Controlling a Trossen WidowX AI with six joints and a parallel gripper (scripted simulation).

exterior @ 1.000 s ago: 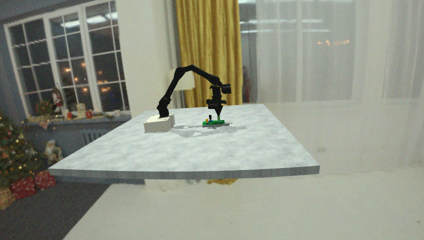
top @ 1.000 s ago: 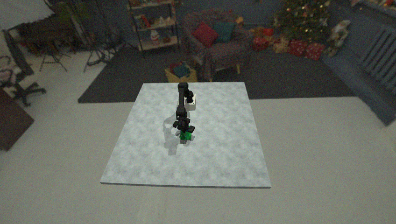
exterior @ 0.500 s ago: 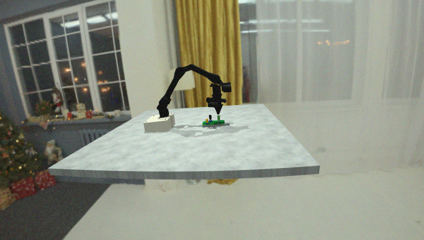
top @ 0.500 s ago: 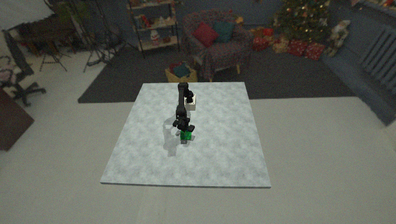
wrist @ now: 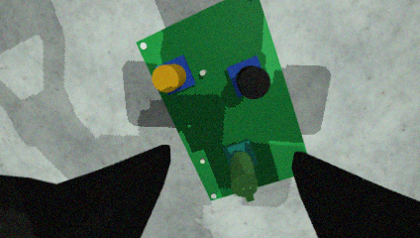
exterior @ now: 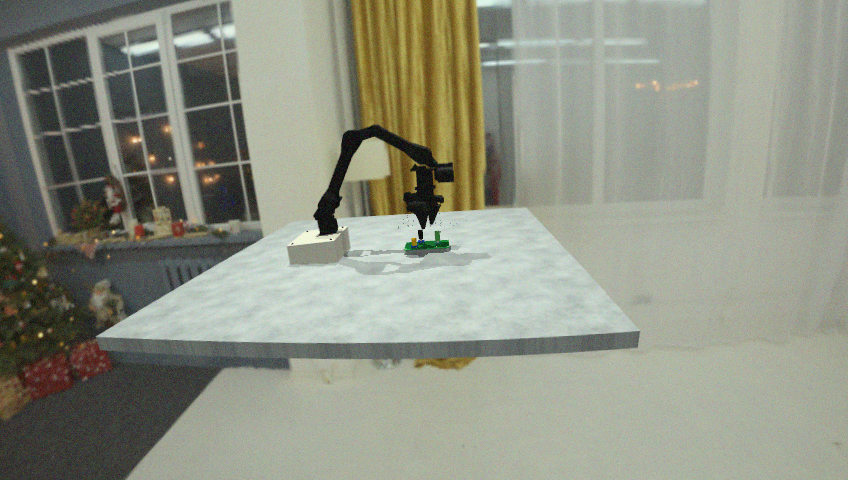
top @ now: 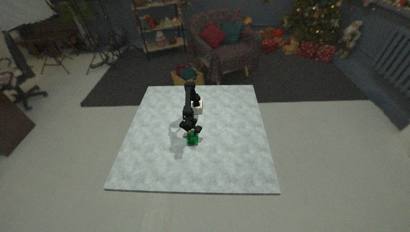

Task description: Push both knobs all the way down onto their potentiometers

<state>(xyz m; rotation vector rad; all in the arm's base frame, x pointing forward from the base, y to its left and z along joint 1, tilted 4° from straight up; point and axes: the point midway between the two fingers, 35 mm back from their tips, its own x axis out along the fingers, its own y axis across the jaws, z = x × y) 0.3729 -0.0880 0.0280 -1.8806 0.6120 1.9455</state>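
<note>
The green circuit board [top: 196,141] [exterior: 434,248] [wrist: 269,124] lies at an angle in the wrist view. A yellow knob [exterior: 413,241] [wrist: 166,78] and a black knob [exterior: 420,233] [wrist: 254,82] sit over blue potentiometers. The black knob stands taller than the yellow one in the exterior view. A green knob [exterior: 437,236] [wrist: 243,174] stands tall over a teal potentiometer at the other end. Whether any knob touches its potentiometer is too small to tell. My gripper [exterior: 427,225] [wrist: 231,156] is open and empty above the board, with the green knob between its spread fingers in the wrist view.
The white arm base [top: 198,109] [exterior: 318,249] stands on the pale table [top: 230,161] [exterior: 368,315] behind the board. Small light pins [wrist: 202,72] show on the board. The arm's shadow falls across the board and table.
</note>
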